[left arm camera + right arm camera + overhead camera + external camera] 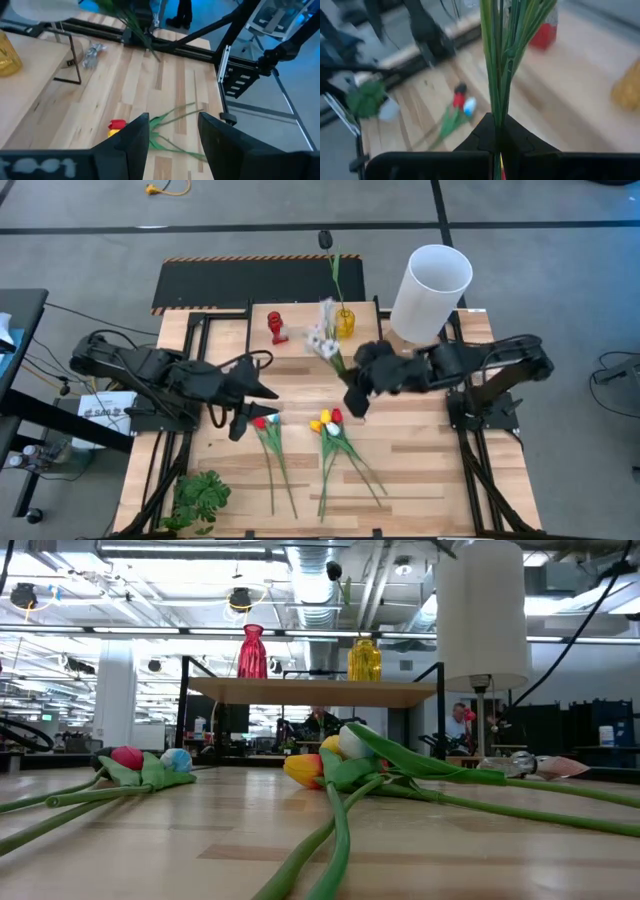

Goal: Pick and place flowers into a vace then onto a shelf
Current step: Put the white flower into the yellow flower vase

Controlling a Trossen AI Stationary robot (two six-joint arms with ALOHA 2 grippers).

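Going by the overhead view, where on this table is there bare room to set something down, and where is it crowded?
Bare patches: the table between the yellow-and-red tulip bunch and its right edge, and the near-left wood between the leafy sprig and the red-and-white pair. Crowded: the middle, where the left gripper stands open over that pair and the right gripper is shut on stems, and the shelf.

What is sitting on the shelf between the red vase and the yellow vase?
Seen from above, the spray of small white blossoms hangs between the red vase and yellow vase on the shelf, gripped by the right gripper.

Leafy sprig (200, 496), perhaps white cylinder (430, 290)
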